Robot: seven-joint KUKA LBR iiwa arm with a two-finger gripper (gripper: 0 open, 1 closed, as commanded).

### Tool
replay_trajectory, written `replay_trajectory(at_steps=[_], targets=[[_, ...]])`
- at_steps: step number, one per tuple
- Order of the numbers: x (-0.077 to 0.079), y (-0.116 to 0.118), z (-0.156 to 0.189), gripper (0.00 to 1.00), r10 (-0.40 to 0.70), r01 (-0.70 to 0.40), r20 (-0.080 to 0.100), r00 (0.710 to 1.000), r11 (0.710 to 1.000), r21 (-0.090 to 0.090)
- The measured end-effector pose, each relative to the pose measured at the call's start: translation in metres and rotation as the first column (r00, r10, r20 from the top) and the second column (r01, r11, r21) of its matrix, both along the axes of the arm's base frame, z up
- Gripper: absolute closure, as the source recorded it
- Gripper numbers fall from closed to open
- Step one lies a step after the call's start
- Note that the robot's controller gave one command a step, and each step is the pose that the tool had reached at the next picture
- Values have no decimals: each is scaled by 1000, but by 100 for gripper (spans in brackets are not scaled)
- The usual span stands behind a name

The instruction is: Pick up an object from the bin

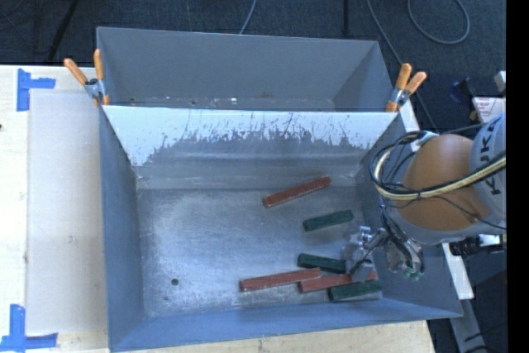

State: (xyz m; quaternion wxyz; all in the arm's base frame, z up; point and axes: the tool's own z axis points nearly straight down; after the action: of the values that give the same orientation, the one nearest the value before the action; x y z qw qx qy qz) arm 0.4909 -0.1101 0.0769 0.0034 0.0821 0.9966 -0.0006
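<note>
We look down into a grey metal bin (122, 244) whose floor carries six flat bars, three red-brown and three dark green, all lying in its right half. The arm enters from the right. Its rounded orange-brown wrist cover (438, 182), looped with black and yellow cables (395, 155), sits above the bin's right wall. The pincer (362, 252) hangs low over the floor near the front right corner. We cannot tell whether it is released or clenched, and we see nothing grasped in it.

Nearest the pincer lies a cluster of four bars. The lower green bar (321, 263) lies almost level, its right end reaching just beneath the pincer. Below it, the short red-brown bar (331, 283) lies just beside the green block (357, 292), which is the piece closest to the front right corner. The long red-brown bar (277, 281) runs leftward from this cluster, tilted slightly, its right end close to the short one.

Two bars lie apart from the cluster, nearer the back wall. The upper green bar (327, 220) rests just up and left of the pincer without touching it. The upper red-brown bar (296, 193) lies further back still, slanting up to the right. The left half of the floor shows scuffed bare metal.
</note>
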Motion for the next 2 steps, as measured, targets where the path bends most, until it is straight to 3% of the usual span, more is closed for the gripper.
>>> replay_trajectory(at_steps=[1, 2], targets=[[-2, 1, -2, 0, 2, -2, -5, 1000, 1000, 1], [-12, 30, -7, 0, 83, -83, -3, 997, 997, 1]])
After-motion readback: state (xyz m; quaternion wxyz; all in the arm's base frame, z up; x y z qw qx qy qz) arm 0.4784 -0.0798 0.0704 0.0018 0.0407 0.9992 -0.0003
